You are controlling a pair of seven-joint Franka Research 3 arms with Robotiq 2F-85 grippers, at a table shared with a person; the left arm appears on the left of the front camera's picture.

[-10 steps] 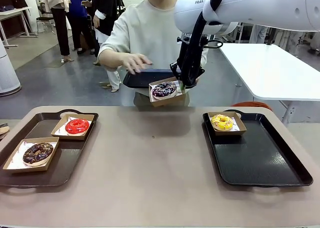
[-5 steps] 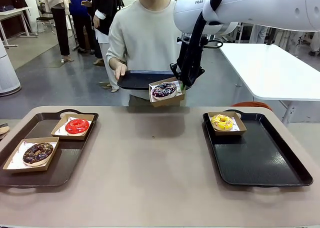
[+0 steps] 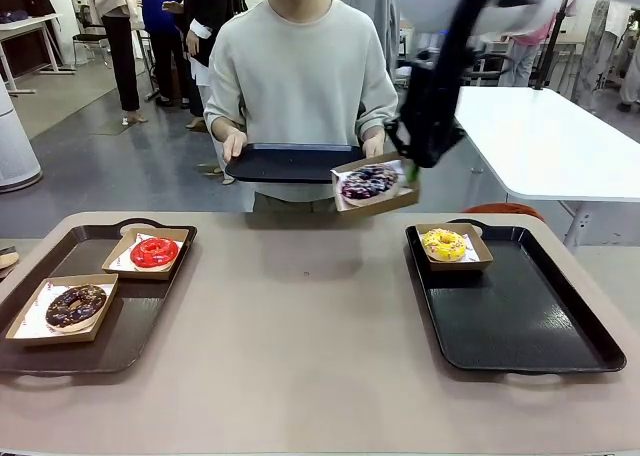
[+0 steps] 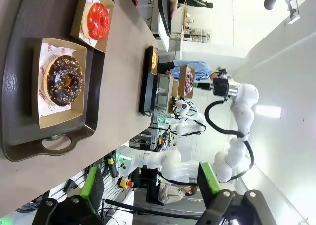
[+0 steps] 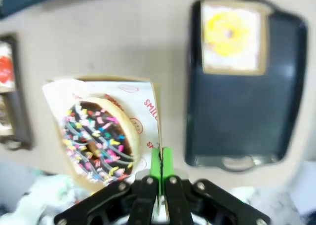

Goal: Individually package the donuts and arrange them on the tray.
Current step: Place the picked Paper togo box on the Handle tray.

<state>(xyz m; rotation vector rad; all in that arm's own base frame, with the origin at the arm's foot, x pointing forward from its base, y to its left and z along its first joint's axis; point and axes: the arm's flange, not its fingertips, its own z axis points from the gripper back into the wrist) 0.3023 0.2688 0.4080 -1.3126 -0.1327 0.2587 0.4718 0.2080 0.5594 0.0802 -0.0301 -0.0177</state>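
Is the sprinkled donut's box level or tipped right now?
Tipped. In the front view the box hangs in the air from the right end effector, its clamped edge higher, the donut facing the camera.

My front camera looks across the beige surface (image 3: 300, 316) toward the person (image 3: 300, 76). My left wrist camera is rolled sideways, low beside the dark brown tray (image 4: 15, 87), and sees far along the surface. My right wrist camera looks straight down from above. All three share the black plastic tray (image 3: 520, 316) (image 4: 146, 87) (image 5: 237, 111).

Even indoor light; right wrist view blurred; left wrist view wide-angle, bright wall glare.
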